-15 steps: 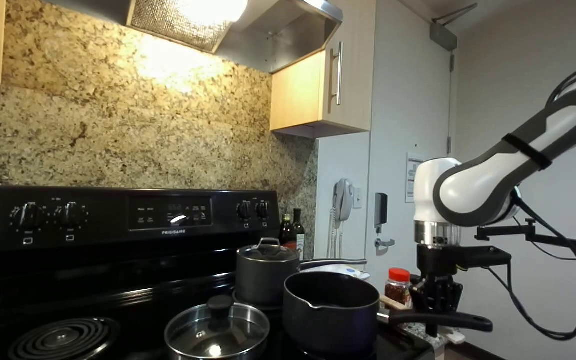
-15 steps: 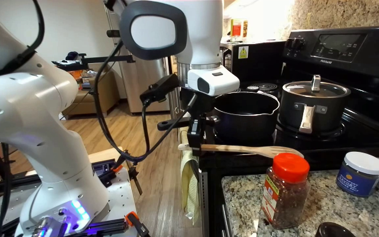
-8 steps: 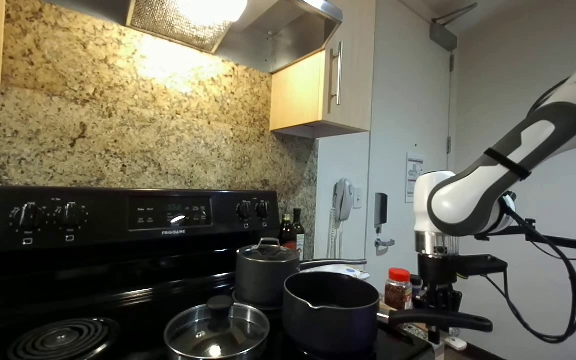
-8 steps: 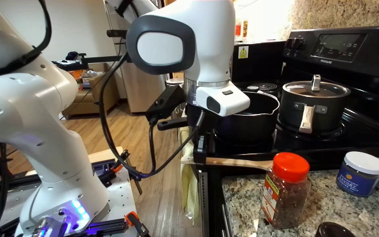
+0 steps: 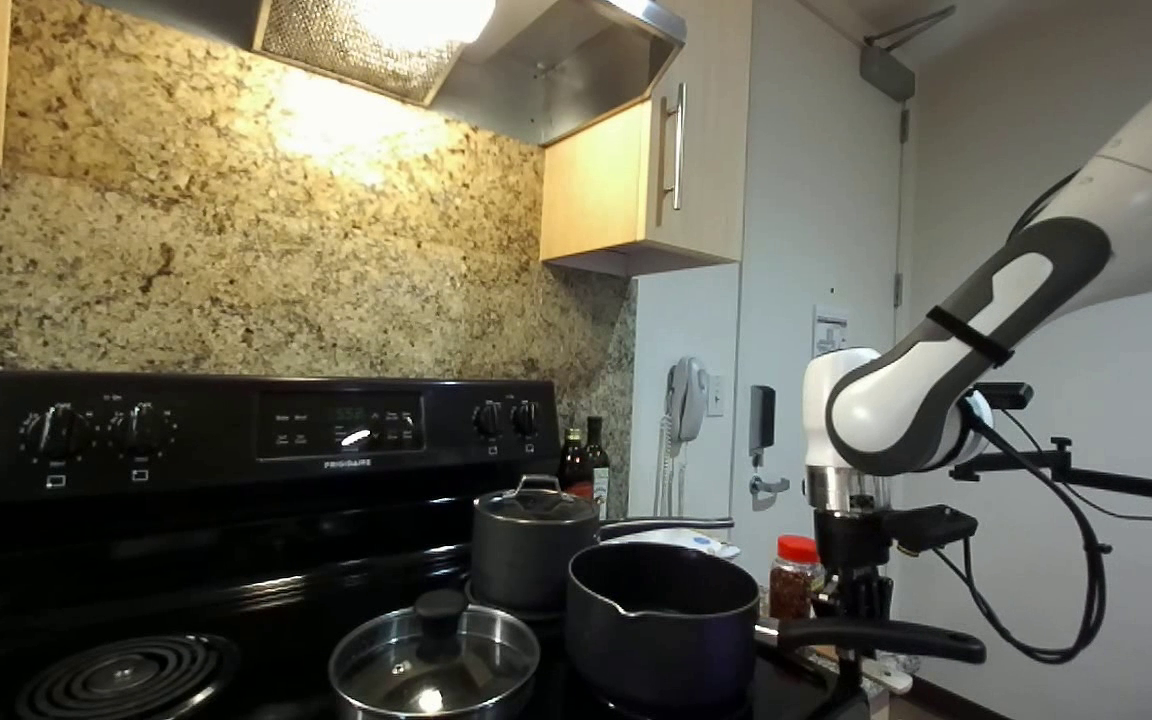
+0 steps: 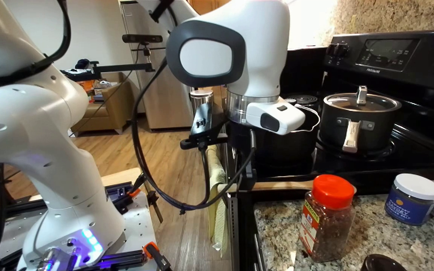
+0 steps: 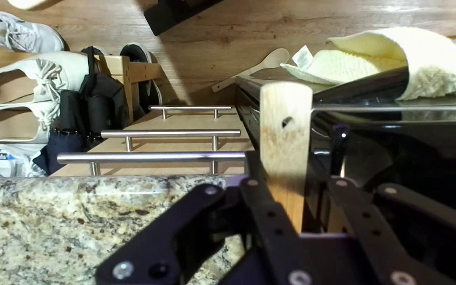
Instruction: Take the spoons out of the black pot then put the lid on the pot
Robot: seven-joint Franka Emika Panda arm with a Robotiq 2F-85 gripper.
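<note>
My gripper is shut on the flat handle of a wooden spoon, just past the stove's front corner. In the wrist view the spoon's pale handle end, with a small hole, juts out between the fingers. Its head is mostly hidden behind a jar in an exterior view. The black pot stands upright on the stove; only dark inner wall shows inside. Its long handle crosses in front of my gripper in that view. The lid, glass with a black knob, rests beside the pot, partly cut off by the frame.
A red-capped spice jar and a blue salt jar stand on the granite counter. Behind the black pot is a lidded grey pot. A yellow towel hangs at the stove's front. A pale spoon-shaped thing lies on the floor.
My gripper has lowered and shifted toward the counter side, carrying the spoon down with it. The spoon's slotted head has gone behind the red-capped jar. Pot and lid stay put.
</note>
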